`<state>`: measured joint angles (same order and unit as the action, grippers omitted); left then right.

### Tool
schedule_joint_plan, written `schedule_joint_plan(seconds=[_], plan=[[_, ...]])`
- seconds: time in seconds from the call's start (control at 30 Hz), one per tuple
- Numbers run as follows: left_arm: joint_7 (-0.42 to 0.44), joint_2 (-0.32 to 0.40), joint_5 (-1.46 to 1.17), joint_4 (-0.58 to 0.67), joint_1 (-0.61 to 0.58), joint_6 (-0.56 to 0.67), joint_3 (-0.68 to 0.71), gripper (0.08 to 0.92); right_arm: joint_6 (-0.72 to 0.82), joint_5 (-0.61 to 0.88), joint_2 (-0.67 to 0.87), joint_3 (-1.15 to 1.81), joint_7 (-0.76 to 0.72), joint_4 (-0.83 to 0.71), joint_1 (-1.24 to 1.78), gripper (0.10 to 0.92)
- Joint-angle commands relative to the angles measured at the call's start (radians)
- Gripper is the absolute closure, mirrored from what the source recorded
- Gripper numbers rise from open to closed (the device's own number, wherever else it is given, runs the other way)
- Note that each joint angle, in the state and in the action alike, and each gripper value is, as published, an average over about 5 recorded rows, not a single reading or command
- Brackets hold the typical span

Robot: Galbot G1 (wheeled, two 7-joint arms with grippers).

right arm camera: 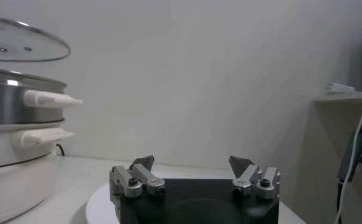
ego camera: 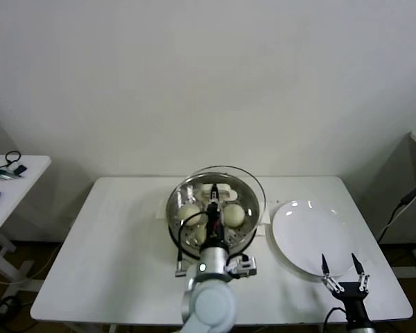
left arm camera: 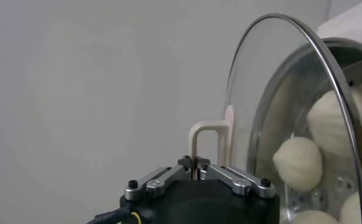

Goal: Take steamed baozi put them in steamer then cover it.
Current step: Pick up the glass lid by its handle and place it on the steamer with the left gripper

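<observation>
- Step in hand, as judged from the scene: seating the cover [ego camera: 225,187] on the steamer [ego camera: 184,225]. The left tool [left arm camera: 197,172] is clamped narrow on the cover's cream-white handle [left arm camera: 208,143].
- Cover position: it hangs directly ahead of the left tool's fingertips, above the steamer and apart from it. The right wrist view shows a clear gap between the cover [right arm camera: 22,42] and the steamer rim [right arm camera: 19,82].
- Baozi position: the steamed baozi [left arm camera: 297,163] lie on the perforated tray, beyond the glass as seen from the left tool. At least three are visible; the count cannot be confirmed, since the arm hides part of the tray.
- Procedure: level the cover, centre its metal rim over the steamer rim, then lower straight down. Release only once the rim is seated all round.
- Caution: an off-centre descent would likely catch one edge on the rim and leave the cover tilted, or let it slide off.
- Left arm pose: it reaches forward from the body over the near side of the steamer, wrist directed at the cover handle.
- Right arm pose: idle, low at the near desk [ego camera: 111,277] edge. The right tool [ego camera: 342,270] is spread wide and holds nothing; the white plate [ego camera: 301,232] lies just ahead of it, bare.
</observation>
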<state>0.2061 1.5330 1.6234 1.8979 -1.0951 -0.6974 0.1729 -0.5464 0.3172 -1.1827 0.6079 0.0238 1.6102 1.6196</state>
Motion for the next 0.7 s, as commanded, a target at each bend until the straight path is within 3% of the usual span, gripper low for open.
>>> schedule_joint_plan(seconds=[0.03,0.7], plan=[[-0.004,0.053,0.055,-0.100,0.007,-0.011,0.026,0.874,-0.008,0.000,-0.003,-0.001,0.002,-0.009,-0.003,0.203],[0.008,0.009,0.061,-0.123,0.014,-0.009,-0.024,0.874,-0.022,-0.003,-0.005,0.000,0.002,-0.009,0.009,0.203]])
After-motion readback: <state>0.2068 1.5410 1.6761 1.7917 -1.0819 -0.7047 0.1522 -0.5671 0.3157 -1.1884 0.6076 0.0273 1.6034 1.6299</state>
